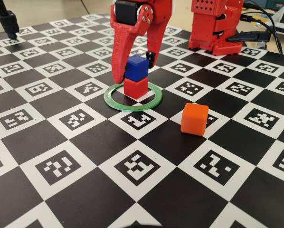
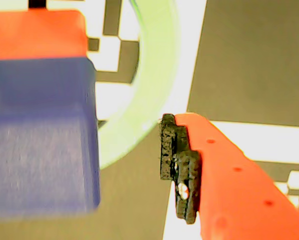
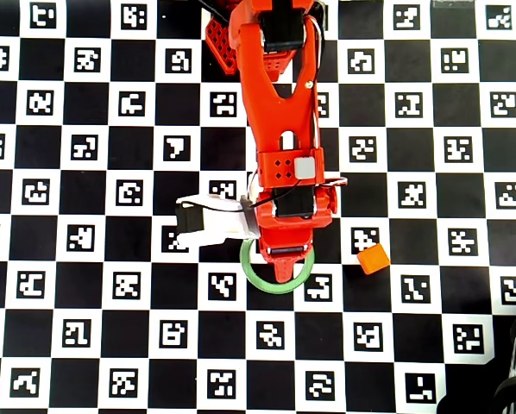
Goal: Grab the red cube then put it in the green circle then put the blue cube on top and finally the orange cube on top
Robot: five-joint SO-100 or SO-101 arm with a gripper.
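Two stacked: blue cube (image 1: 136,68) on red cube (image 1: 135,87), inside ring (image 1: 114,102)
Gripper (image 1: 134,71): jaws spread, straddling blue cube, gaps either side
Orange cube (image 1: 194,118): right of ring, apart, open board around

The green circle (image 3: 278,285) is seen on the checkered marker board (image 3: 85,345), its upper part covered by the red arm (image 3: 280,129) reaching down from the top edge. The orange cube (image 3: 374,259) is placed to the right of the green circle, apart from it.
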